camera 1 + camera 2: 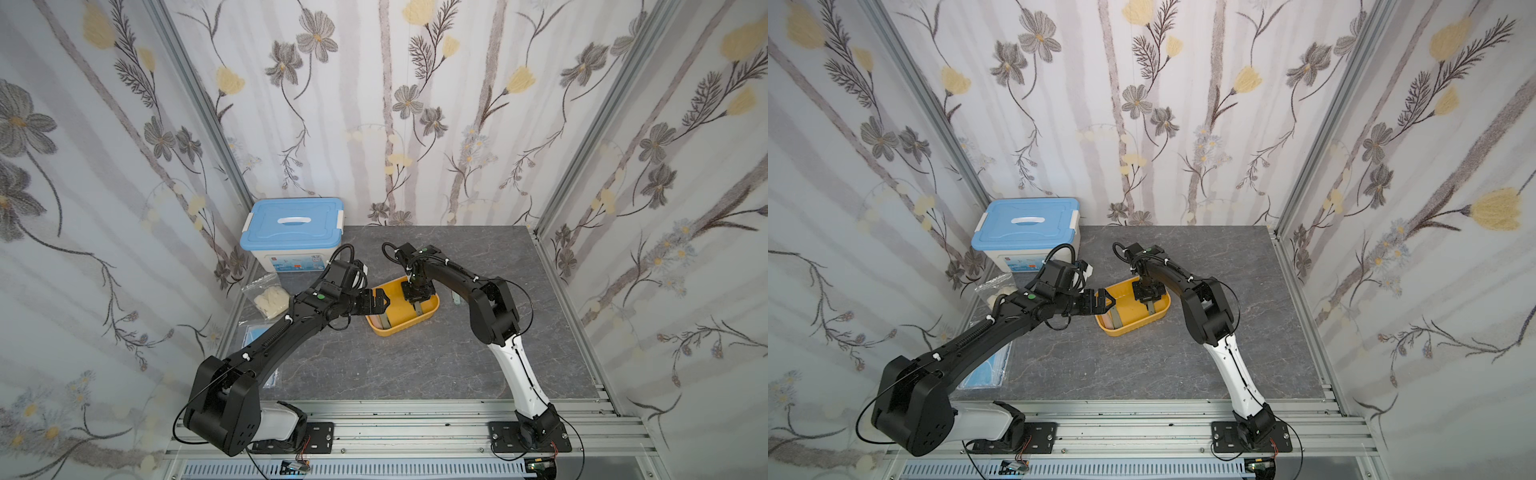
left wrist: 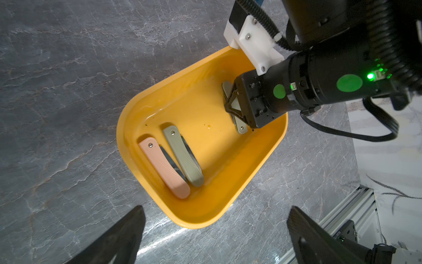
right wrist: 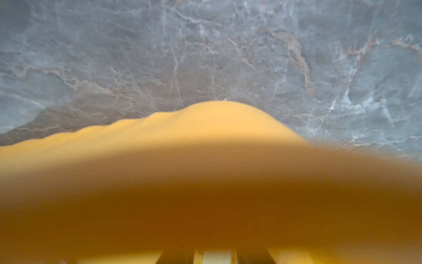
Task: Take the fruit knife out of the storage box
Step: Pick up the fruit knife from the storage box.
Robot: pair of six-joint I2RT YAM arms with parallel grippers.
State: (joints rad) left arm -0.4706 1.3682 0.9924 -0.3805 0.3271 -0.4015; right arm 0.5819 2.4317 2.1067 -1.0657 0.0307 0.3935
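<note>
Lab robot cell: aluminium frame (image 1: 199, 104), floral wallpaper panels (image 1: 374, 104), slotted rail base (image 1: 415, 419).

The storage box (image 2: 203, 219) was glossy plastic, the surface (image 2: 57, 102) polished marble-like stone, the pink knife (image 2: 163, 168) matt-handled, metal-bladed.

light bright, even | glare on table (image 2: 159, 240) | right wrist view: storage box (image 3: 205, 182) blurred

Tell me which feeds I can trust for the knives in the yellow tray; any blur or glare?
Right wrist view: the storage box wall fills the lower frame, fully out of focus, nothing inside readable. Left wrist view: sharp; pink folding knife and green folding knife clear, a glare streak on the tabletop beside the box. Both top views: evenly lit, knives tiny.
</note>
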